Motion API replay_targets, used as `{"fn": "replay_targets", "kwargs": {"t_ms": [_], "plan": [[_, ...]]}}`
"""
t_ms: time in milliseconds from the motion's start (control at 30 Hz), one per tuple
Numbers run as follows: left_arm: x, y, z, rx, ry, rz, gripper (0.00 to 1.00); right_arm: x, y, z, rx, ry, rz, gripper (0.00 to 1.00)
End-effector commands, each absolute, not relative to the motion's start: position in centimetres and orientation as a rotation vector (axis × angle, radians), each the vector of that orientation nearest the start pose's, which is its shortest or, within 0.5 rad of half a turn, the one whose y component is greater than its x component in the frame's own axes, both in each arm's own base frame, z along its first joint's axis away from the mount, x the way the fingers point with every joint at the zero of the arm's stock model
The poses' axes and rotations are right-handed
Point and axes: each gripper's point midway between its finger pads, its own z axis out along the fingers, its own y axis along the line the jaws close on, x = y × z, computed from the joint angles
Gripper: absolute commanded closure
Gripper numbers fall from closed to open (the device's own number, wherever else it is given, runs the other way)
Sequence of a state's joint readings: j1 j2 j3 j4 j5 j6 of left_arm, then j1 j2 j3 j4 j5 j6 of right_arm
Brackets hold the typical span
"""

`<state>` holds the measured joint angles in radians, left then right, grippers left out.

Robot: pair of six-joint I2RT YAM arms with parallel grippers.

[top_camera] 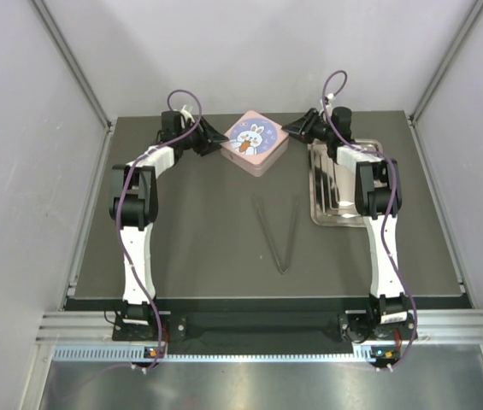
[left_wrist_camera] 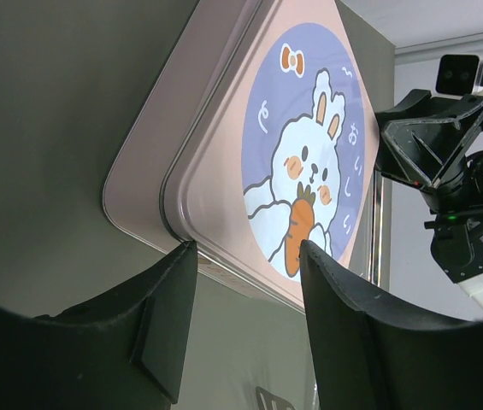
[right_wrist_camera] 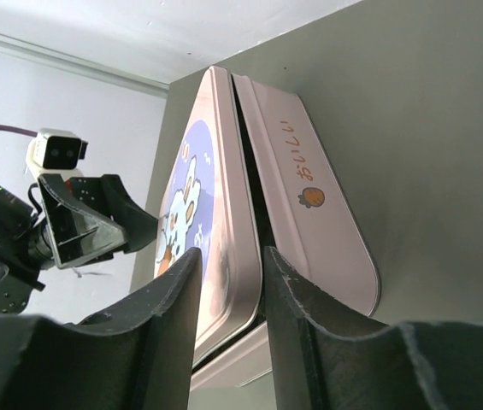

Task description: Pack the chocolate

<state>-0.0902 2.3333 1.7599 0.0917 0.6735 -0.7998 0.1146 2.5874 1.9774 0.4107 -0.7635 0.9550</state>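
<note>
Seemingly late: pink square rabbit tin [top_camera: 256,143] at 12 o'clock, lid ajar, chocolate unseen. Spread left gripper [left_wrist_camera: 245,256] at its corner; right gripper [right_wrist_camera: 231,256] pinch unclear.

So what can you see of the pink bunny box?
The pink box is square with rounded corners and looks like tin. Its lid shows a white rabbit holding a carrot on a purple circle. It lies flat at the back of the dark table, turned cornerwise. A dark gap runs between lid and base. The left fingers and right fingers flank it; whether they touch is unclear.
</note>
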Motion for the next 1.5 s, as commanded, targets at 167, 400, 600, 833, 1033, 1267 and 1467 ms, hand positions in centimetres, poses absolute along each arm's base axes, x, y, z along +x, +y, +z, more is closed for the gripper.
{"fn": "replay_targets", "kwargs": {"t_ms": [167,400,600,833,1033,1267,1467], "plan": [[59.4,-18.7,11.8,-0.251,2.089,-1.224,0.44,63.9,19.8,12.8,0.156,1.914,1.245,0.62],[59.4,-18.6,11.6,-0.244,2.098,-1.203,0.44,64.0,19.3,13.1,0.132,1.932,1.163,0.59],[59.4,-18.7,11.4,-0.242,2.105,-1.194,0.44,63.8,19.3,13.0,0.105,1.950,1.115,0.57],[59.2,-18.9,10.9,-0.240,2.118,-1.188,0.44,62.9,20.7,11.2,0.081,1.994,1.155,0.57],[59.2,-18.8,10.6,-0.236,2.128,-1.173,0.44,62.9,21.2,10.1,0.078,2.008,1.159,0.61],[59.1,-19.2,10.4,-0.226,2.131,-1.181,0.44,63.4,20.7,10.2,0.096,1.998,1.125,0.63],[59.1,-19.4,10.4,-0.220,2.134,-1.187,0.44,63.6,20.7,11.7,0.078,1.965,1.117,0.56]]}}
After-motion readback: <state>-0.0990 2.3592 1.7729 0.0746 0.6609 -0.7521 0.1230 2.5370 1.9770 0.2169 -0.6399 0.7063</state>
